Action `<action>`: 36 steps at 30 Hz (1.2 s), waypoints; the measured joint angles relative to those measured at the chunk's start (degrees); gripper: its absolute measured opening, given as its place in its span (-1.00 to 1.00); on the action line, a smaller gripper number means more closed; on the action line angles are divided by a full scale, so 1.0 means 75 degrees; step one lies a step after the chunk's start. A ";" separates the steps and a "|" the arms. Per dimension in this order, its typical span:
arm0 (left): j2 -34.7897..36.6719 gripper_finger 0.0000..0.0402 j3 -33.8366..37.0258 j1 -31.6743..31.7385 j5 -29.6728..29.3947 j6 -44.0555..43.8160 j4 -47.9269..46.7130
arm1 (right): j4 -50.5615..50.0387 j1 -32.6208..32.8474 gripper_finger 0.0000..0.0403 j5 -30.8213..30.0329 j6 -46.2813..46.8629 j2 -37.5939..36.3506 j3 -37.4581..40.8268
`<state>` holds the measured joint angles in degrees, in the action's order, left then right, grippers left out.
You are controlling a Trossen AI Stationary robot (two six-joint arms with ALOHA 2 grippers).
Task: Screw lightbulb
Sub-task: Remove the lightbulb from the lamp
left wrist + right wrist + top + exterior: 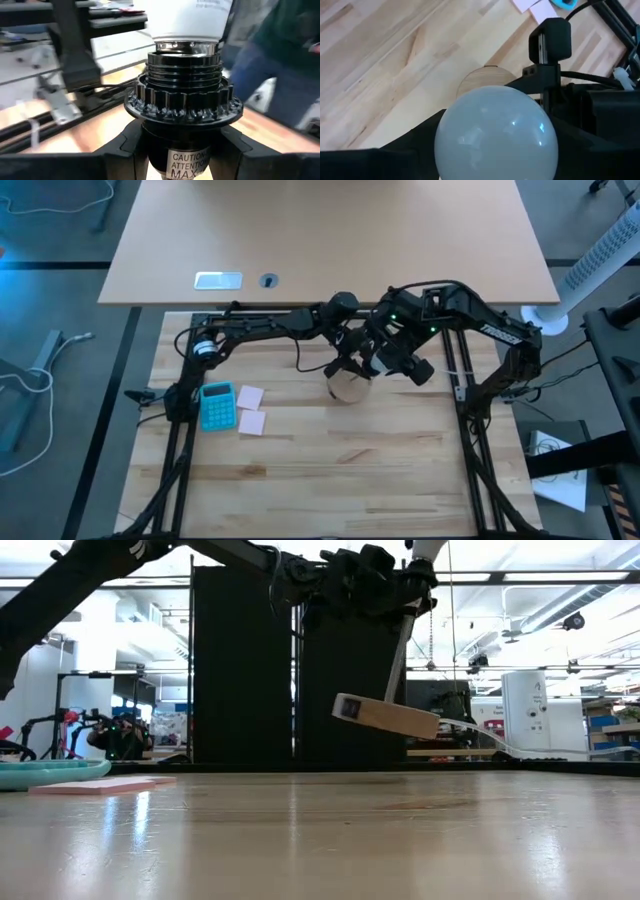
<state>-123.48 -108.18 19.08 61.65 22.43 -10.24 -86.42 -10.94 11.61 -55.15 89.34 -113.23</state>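
A small white lightbulb (495, 132) sits with its screw base (187, 46) in a black ribbed socket (182, 95) on a round wooden base (385, 715). The base also shows in the high view (350, 387). Both grippers meet over the table's middle. My left gripper (348, 362) comes from the left and is shut on the socket. My right gripper (378, 360) comes from the right and is shut on the bulb. The wooden base is tilted and hangs clear of the table. My left gripper pinches the socket's black body (155, 155), just below the ribbed collar, between its two fingers (125, 150). The socket and its wooden base are lifted clear of the table, the base tilted. My right gripper holds the bulb's round glass end (470, 130) between its two fingers (410, 145), one on each side. The bulb stands in the socket, clear of the table.
A teal calculator (217, 405) and pink sticky notes (250, 408) lie at the table's left. A pale cord (500, 745) trails off from the base toward the right. A person (280, 75) stands beyond the table. Bare wood lies in front of the grippers.
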 joint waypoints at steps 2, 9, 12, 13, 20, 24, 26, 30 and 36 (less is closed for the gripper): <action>0.0014 -0.31 0.0000 -0.0042 -0.0446 0.0213 0.0022 | -0.0066 0.0000 0.27 -0.0025 0.0024 0.0000 0.0003; -0.0032 -0.31 0.0006 -0.0319 -0.1834 0.0335 0.0577 | -0.0339 -0.0006 0.24 -0.0127 0.0834 0.0000 0.0096; -0.0032 -0.31 0.0088 -0.0397 -0.2228 0.0391 0.0683 | -0.0451 -0.0014 0.26 -0.0138 0.1012 0.0000 0.0130; -0.0032 -0.31 0.0147 -0.0401 -0.2277 0.0403 0.0766 | -0.0470 -0.0020 0.26 -0.0148 0.1035 0.0002 0.0148; -0.0035 -0.28 0.0711 -0.0366 -0.2411 -0.0081 0.1664 | -0.0458 -0.0032 0.23 -0.0210 0.1129 0.0012 0.0301; -0.0047 -0.18 0.1162 -0.0372 -0.2969 -0.0366 0.2491 | -0.0393 -0.0044 0.26 -0.0277 0.1148 0.0026 0.0557; -0.0061 -0.20 0.1272 -0.0372 -0.2970 -0.0474 0.2664 | -0.0386 -0.0042 0.28 -0.0280 0.1150 0.0032 0.0669; -0.0061 -0.23 0.1474 -0.0372 -0.3089 -0.0397 0.2841 | -0.0352 -0.0041 0.27 -0.0256 0.1150 0.0015 0.0845; -0.0061 -0.14 0.1676 -0.0372 -0.3165 -0.0385 0.2788 | -0.0194 -0.0075 0.24 -0.0195 0.1190 0.0019 0.1306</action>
<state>-123.94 -95.61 16.29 37.91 19.54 10.67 -87.87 -11.50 10.14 -46.22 89.48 -103.43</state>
